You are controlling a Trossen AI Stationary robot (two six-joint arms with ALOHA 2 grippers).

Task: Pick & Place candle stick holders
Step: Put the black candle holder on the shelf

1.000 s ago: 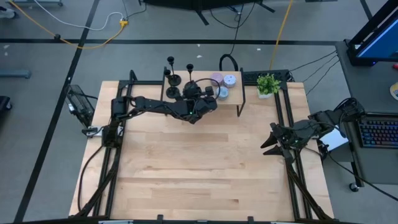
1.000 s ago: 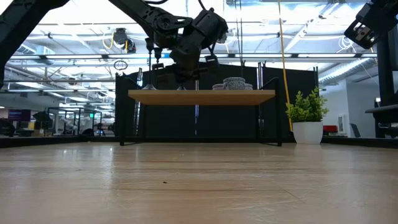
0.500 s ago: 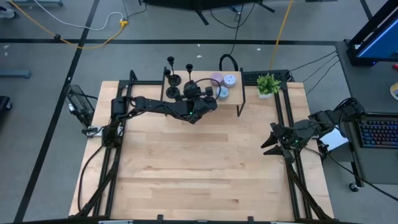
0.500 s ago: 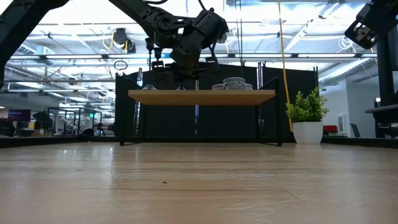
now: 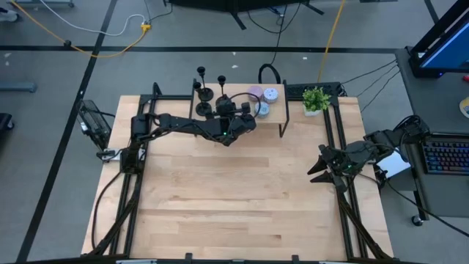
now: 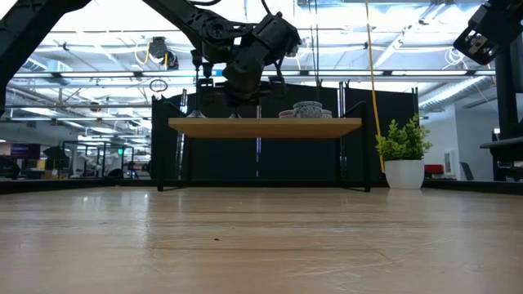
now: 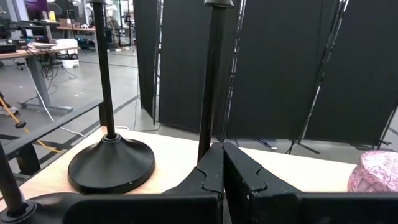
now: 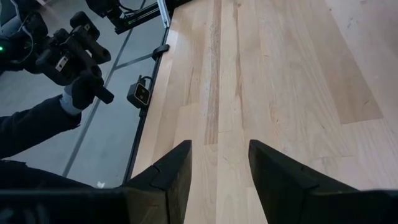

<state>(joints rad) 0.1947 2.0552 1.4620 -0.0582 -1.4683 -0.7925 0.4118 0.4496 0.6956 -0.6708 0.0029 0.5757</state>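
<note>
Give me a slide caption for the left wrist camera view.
Left end effector shut in front of a candle stick holder's stem on the shelf, another holder beside it.

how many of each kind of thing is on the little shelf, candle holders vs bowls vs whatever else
candle stick holders: 3 (one, one, one by the left claw)
patterned bowls: 3
total: 6
potted plant stands beside the shelf, not counted

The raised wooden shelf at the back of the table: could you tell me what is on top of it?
On the shelf: three candle stick holders, the left gripper shut in front of one stem, and small bowls. The arm hides that holder's base.
</note>
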